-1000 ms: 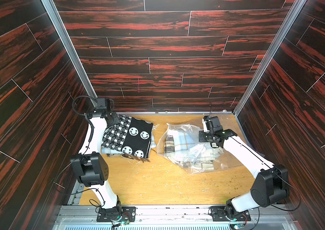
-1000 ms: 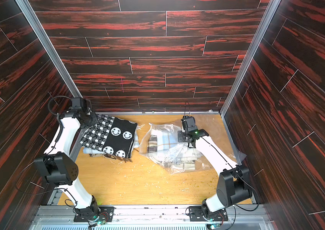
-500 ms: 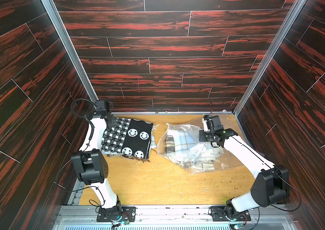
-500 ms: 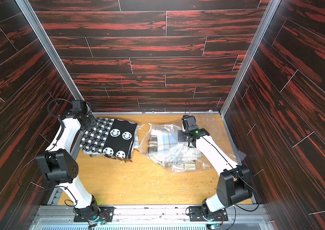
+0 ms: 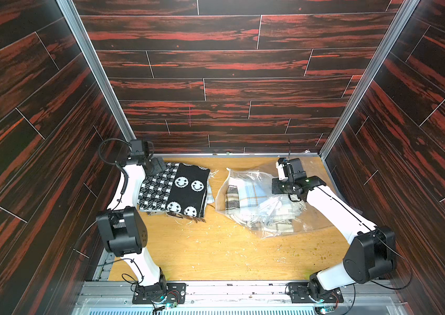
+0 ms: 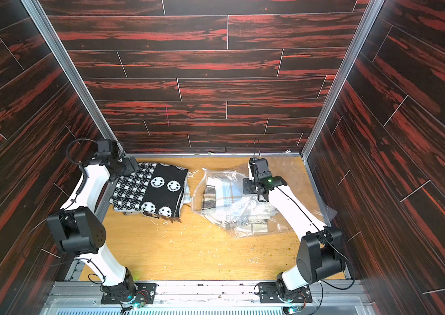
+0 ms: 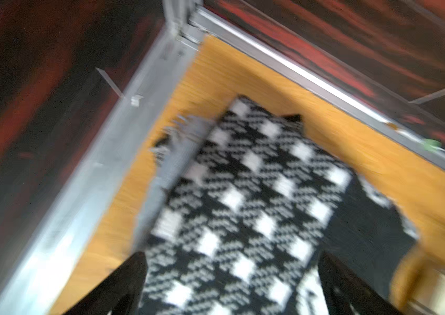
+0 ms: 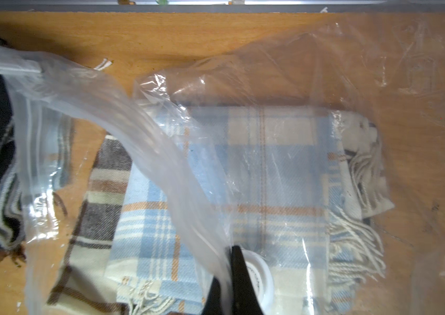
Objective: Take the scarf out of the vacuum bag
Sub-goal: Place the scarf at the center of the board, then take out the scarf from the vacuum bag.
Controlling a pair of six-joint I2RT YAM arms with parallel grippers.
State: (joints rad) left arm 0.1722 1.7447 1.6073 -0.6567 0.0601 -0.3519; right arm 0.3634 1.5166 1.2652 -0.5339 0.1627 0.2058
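Dark, red-streaked plank walls on three sides of a pale wooden tabletop (image 5: 216, 245). On its right half, toward the back edge, the vacuum bag (image 5: 284, 229): clear, crinkled, lying flat, with a blue-and-cream plaid scarf (image 5: 246, 193) folded inside next to a brown-and-grey plaid piece (image 8: 107, 174). Right gripper (image 8: 233, 253) pinched tight on a raised fold of the bag's film, in the wrist view just in front of the round white valve disc (image 8: 259, 272). White zip slider (image 8: 11, 65) on the seal edge. Faint print on the film near one corner, too blurred to read. On the left half, a folded black-and-white scarf (image 5: 186, 188), houndstooth beside smiley faces, atop a small pile. Left gripper (image 7: 232, 255) spread wide over the houndstooth, grasping nothing.
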